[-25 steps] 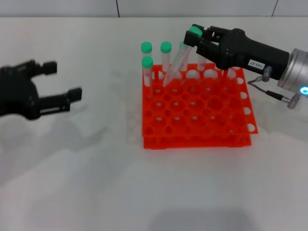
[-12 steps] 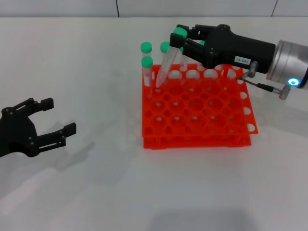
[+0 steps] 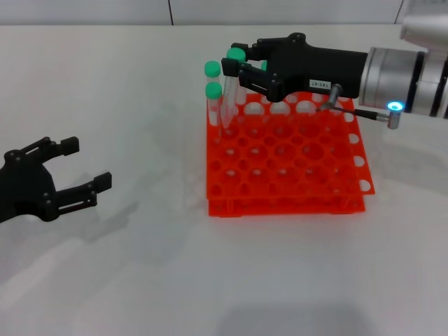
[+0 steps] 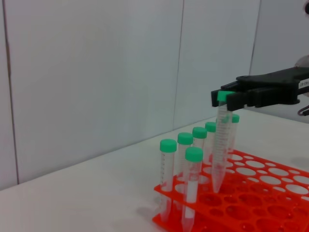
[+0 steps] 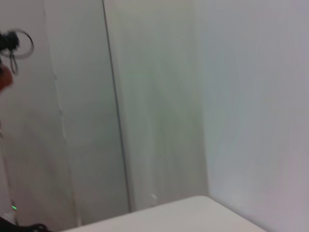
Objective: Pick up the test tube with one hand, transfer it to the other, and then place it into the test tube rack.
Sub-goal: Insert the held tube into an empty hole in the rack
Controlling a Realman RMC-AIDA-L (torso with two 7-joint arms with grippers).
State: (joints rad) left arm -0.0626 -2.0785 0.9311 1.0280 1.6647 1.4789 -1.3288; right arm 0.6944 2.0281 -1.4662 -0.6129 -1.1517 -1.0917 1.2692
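Note:
My right gripper (image 3: 234, 61), black with a white label and a blue wrist light, is shut on the green cap end of a clear test tube (image 3: 229, 98). The tube hangs nearly upright over the back left corner of the orange-red rack (image 3: 280, 175). In the left wrist view the same gripper (image 4: 231, 98) holds the tube (image 4: 222, 145) with its tip at the rack's (image 4: 270, 193) top tier; I cannot tell whether it is inside a hole. My left gripper (image 3: 89, 163) is open and empty, low over the table at the far left.
Several other green-capped tubes (image 3: 213, 87) stand in the rack's back left holes, right beside the held tube; they also show in the left wrist view (image 4: 186, 159). The right wrist view shows a pale wall, the white table edge and a dark cable.
My right gripper has moved left along the rack's back row, and the held tube has swung from tilted to nearly upright. My left gripper has drawn back and down to the left.

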